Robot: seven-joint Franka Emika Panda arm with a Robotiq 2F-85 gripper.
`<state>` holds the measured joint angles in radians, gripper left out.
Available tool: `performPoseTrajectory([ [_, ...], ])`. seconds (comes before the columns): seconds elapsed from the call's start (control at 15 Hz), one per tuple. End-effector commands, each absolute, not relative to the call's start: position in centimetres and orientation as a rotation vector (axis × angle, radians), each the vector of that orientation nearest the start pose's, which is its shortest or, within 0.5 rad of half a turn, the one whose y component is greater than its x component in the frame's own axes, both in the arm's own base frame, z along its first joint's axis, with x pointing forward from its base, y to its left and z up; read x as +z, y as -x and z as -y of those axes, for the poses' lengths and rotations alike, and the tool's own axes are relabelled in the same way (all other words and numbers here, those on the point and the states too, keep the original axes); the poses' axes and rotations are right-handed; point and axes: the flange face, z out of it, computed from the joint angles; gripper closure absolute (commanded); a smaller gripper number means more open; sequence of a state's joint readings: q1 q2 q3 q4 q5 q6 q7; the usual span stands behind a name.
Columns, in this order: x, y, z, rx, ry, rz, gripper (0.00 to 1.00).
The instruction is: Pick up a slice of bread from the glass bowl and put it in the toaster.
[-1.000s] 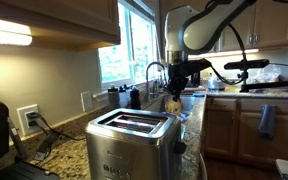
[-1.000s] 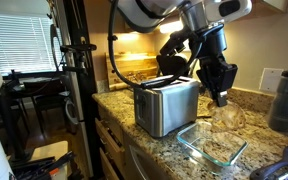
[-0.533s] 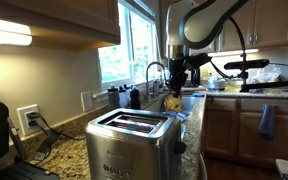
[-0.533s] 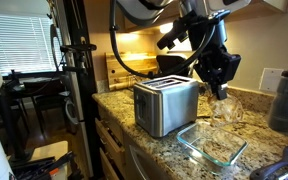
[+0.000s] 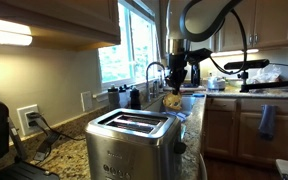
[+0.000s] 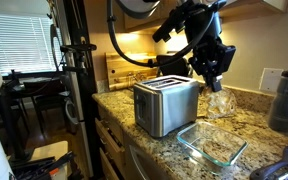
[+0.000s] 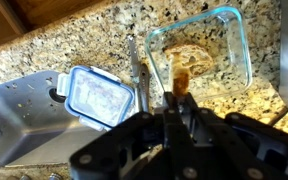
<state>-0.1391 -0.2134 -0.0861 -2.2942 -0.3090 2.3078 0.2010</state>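
Note:
My gripper (image 5: 174,90) is shut on a slice of bread (image 5: 172,101), tan with a darker crust, which hangs below the fingers. In an exterior view the gripper (image 6: 216,88) holds the slice (image 6: 221,101) in the air above the far end of the rectangular glass bowl (image 6: 206,150). The brushed-steel toaster (image 6: 166,105) stands to the left of the bowl, its two top slots showing in an exterior view (image 5: 132,123). In the wrist view the gripper (image 7: 176,97) holds the slice (image 7: 180,80) edge-on above the bowl (image 7: 239,40), where more bread (image 7: 191,57) lies.
A granite counter (image 6: 144,150) carries everything. A blue-rimmed clear lid (image 7: 97,95) lies beside a steel surface (image 7: 19,110) in the wrist view. A tall grey bottle (image 6: 287,98) stands right of the bowl. A faucet (image 5: 154,72) and window are behind the gripper.
The gripper has risen with the slice of bread, lifting it a little higher above the glass bowl. The toaster and bowl have not moved.

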Motion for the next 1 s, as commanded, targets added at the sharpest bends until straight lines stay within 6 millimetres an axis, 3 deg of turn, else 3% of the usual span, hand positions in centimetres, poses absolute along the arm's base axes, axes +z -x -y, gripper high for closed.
performPoseTrajectory([
  [0.0,47.6,-47.3,10.8,-0.356,3.319,-0.361,0.93],
  [0.93,49.2,-46.7,8.4,-0.328,3.308,-0.220,0.93],
])
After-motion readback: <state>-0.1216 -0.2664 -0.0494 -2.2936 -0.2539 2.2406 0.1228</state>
